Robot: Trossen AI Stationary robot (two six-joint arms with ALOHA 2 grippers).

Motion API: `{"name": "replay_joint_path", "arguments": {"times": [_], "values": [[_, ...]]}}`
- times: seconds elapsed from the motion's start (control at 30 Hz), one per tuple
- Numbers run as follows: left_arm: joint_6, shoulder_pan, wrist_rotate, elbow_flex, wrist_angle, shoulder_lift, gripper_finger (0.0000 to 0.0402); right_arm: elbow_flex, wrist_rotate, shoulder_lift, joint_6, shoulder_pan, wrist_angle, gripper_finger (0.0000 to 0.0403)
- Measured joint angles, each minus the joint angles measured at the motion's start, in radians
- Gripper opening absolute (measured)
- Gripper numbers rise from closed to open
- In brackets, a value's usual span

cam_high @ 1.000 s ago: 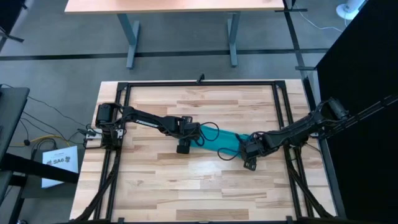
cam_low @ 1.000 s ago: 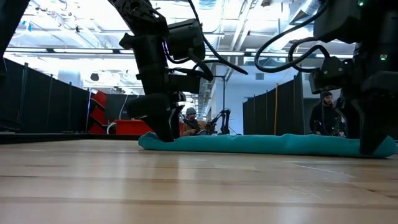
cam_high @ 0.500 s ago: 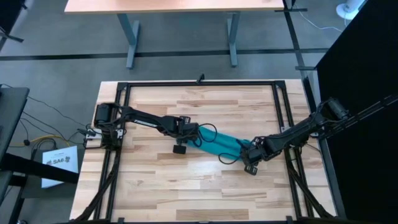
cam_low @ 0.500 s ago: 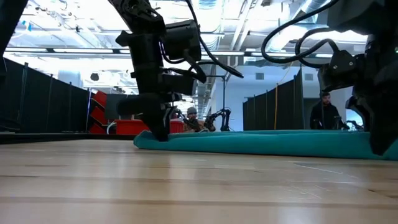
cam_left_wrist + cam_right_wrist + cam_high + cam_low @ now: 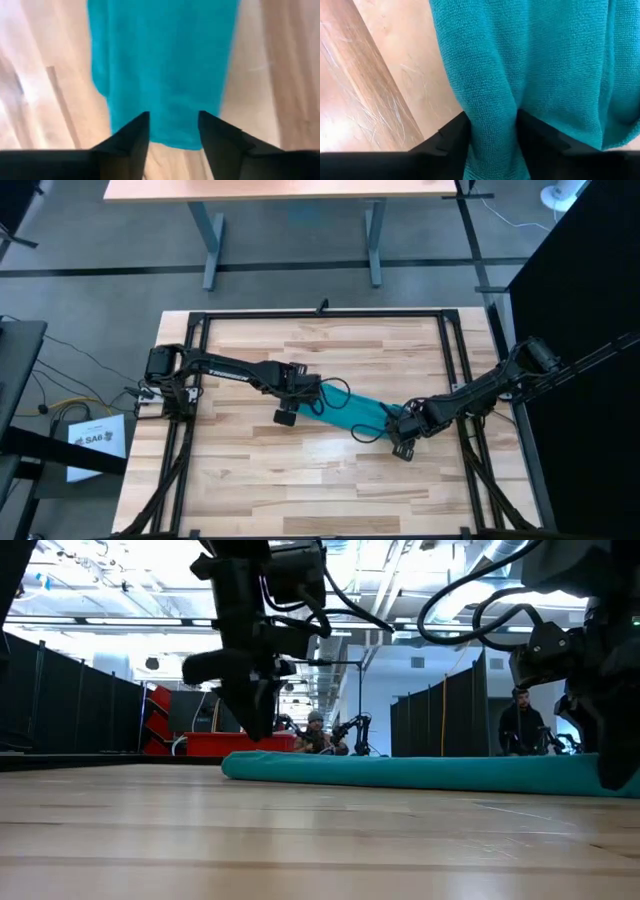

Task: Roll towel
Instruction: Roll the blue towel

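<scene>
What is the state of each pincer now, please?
Left pincer: open, lifted above the end of the long teal soft cloth towel, holding nothing.
Right pincer: open, astride a fold of the towel's other end.

The towel (image 5: 355, 412) is a plain teal cloth folded into a long narrow band, lying flat on the wooden table and running diagonally across its middle. In the low view the towel (image 5: 420, 772) forms a low, slightly lumpy ridge. Its weave shows as fine terry, creased lengthwise (image 5: 530, 70), unpatterned throughout.
</scene>
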Motion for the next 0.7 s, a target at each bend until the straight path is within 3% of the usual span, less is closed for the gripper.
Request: {"name": "replay_joint_path", "arguments": {"times": [0.23, 0.53, 0.7], "values": [[0.019, -0.05, 0.013, -0.039, 0.08, 0.006, 0.0194, 0.0, 0.006, 0.0, -0.001, 0.0, 0.0, 0.0172], [0.002, -0.073, -0.138, -0.123, 0.207, 0.049, 0.0196, 0.0, 0.008, 0.0, -0.003, -0.001, 0.002, 0.0173], [0.001, -0.067, -0.17, -0.133, 0.239, 0.073, 0.0192, -0.001, 0.008, 0.0, 0.008, -0.002, 0.005, 0.0173]]}}
